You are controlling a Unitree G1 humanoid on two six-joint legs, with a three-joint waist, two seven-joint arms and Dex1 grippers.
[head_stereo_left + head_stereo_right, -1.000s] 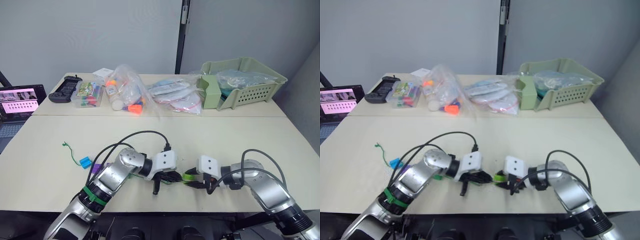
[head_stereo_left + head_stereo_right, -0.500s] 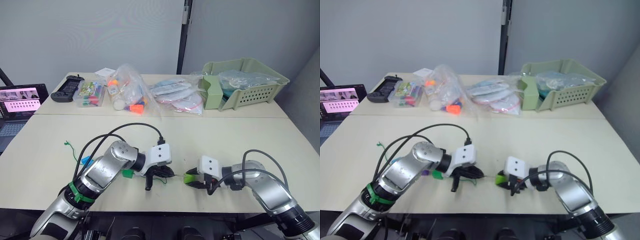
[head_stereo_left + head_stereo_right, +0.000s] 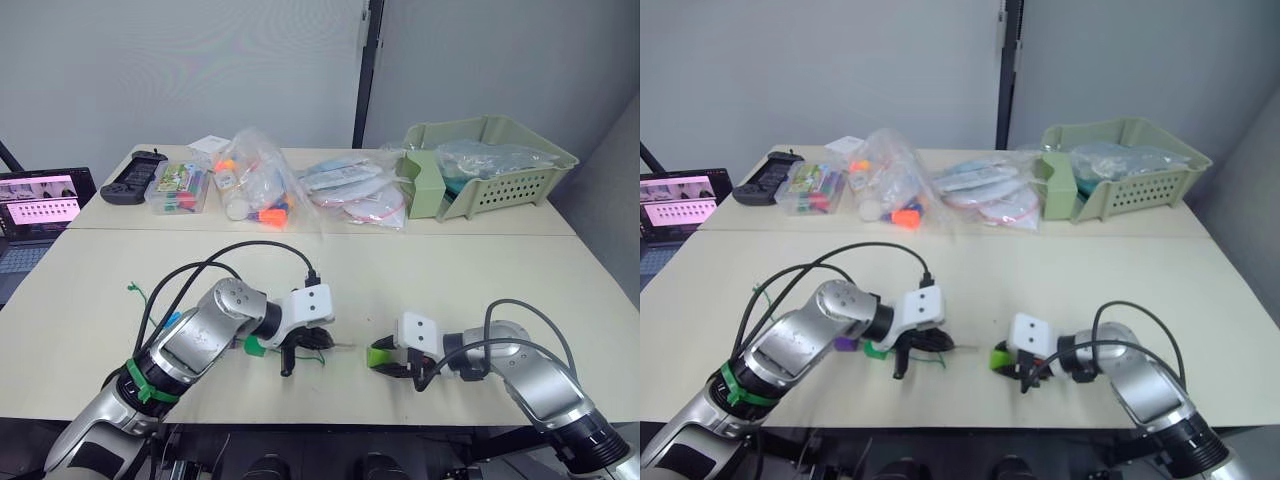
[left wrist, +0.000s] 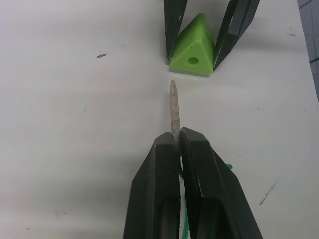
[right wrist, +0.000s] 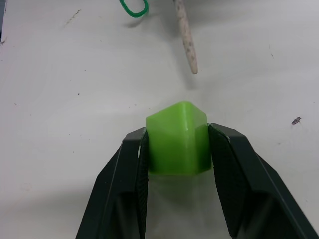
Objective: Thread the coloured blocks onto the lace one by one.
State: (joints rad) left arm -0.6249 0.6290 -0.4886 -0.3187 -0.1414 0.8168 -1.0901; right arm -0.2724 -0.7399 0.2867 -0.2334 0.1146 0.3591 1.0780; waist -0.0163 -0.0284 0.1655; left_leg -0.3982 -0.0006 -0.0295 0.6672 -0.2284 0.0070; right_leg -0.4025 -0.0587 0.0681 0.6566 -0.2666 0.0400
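Drawing back toward the robot's left, the left arm is now leaving an open gap between the lace tip and the block, where earlier they were nearly meeting. Over the pale tabletop, the left tool is pinching the thin green cord lace just behind its stiff pale tip. The right tool is clamping the small light green plastic block, hole facing the tip. Light and likely slippery, the block is best gripped on its flat sides; only the lace's tip is stiff.
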